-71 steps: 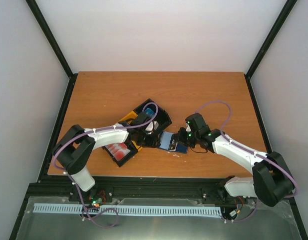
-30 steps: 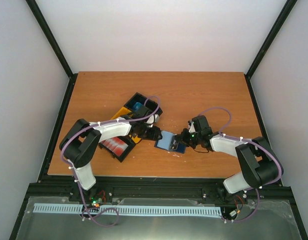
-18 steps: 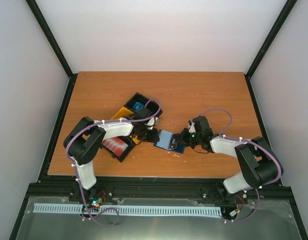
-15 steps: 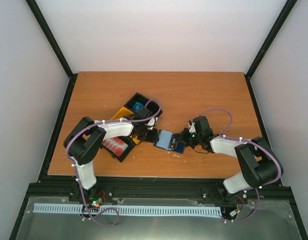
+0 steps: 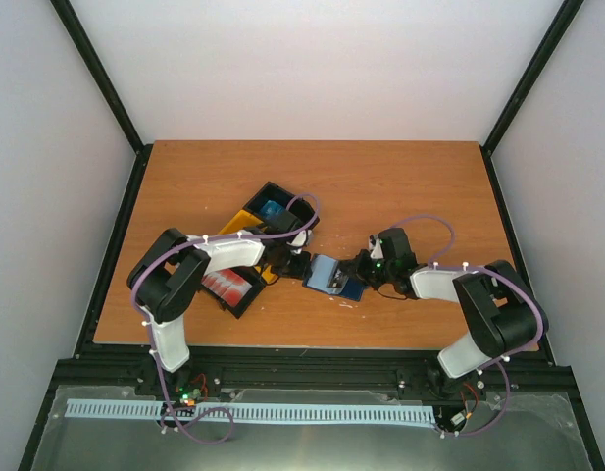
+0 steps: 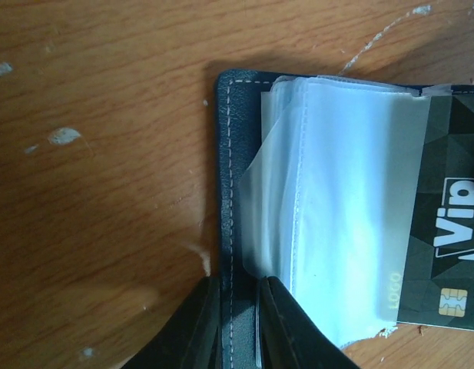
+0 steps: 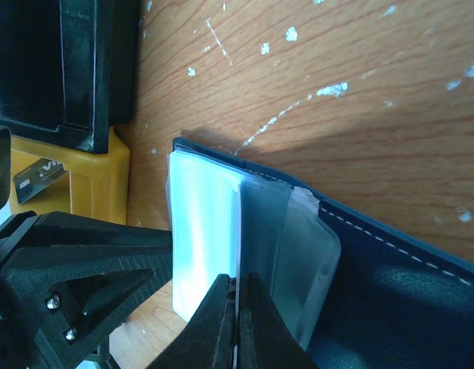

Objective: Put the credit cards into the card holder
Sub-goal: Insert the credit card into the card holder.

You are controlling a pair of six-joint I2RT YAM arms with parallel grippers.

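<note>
The card holder (image 5: 333, 276) lies open on the table between both grippers, dark blue with a stitched cover (image 6: 229, 177) and clear sleeves (image 6: 336, 207). My left gripper (image 5: 300, 267) (image 6: 238, 327) is partly open around the cover's left edge, one finger on each side of the stitching. My right gripper (image 5: 366, 270) (image 7: 237, 307) is shut on the edge of one clear sleeve (image 7: 256, 231), holding it upright. A black card marked Vip (image 6: 452, 254) lies at the holder's right side. The red credit cards (image 5: 230, 286) rest in a black bin to the left.
A yellow bin (image 5: 245, 224) (image 7: 67, 184) holding a dark card (image 7: 37, 181) and a black bin (image 5: 282, 206) (image 7: 60, 69) with something blue inside stand behind the left arm. The left gripper's body (image 7: 83, 284) fills the lower left of the right wrist view.
The left jaws have narrowed around the card holder's left edge. The right gripper has stayed shut on the sleeve while its arm folded in closer.
</note>
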